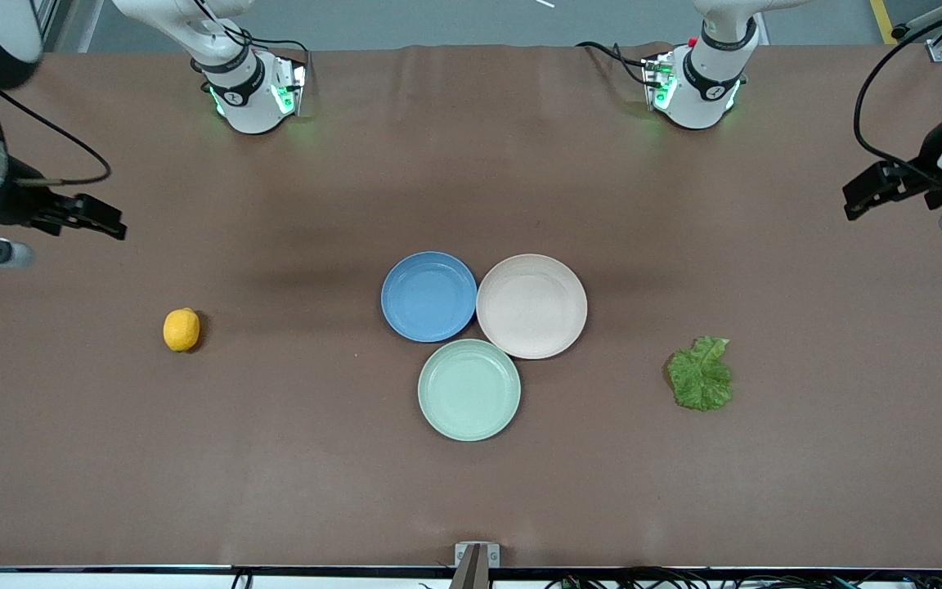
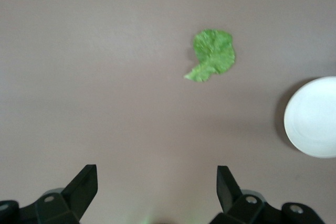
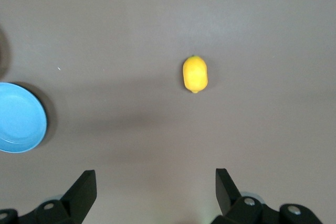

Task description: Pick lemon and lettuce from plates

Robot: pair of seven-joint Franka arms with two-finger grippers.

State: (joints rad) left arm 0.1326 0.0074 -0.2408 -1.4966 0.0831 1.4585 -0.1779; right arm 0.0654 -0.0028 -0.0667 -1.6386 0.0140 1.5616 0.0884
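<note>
Lemon (image 1: pixel 181 330) and lettuce (image 1: pixel 701 374) both lie on the bare bench (image 1: pixel 291 458), well apart from the three plates clustered in the middle: the blue plate (image 1: pixel 428 296), the pink plate (image 1: pixel 531 306) and the green plate (image 1: pixel 469 390), all of which show nothing on them. So the fruit and the leaf already lie off the plates, as the task would leave them; this fits either a job that is finished or a layout where they lay on the bench all along, and I cannot judge which. My left gripper (image 1: pixel 872 190) hangs in the air at the left arm's end of the bench, its fingers spread wide; in its wrist view the lettuce lies flat on the bench between and ahead of the fingertips, with the pink plate's rim at the edge. My right gripper (image 1: pixel 95 219) hangs at the right arm's end, fingers equally wide apart; its wrist view shows the lemon lying on its side ahead of the fingers, with the blue plate at the edge. Were either piece to be gripped, I judge the lemon would want the fingers closing across its narrow middle so it cannot roll, and the thin, limp leaf would want a low pinch at a raised, crinkled edge, since it lies flat and offers little to hold.
</note>
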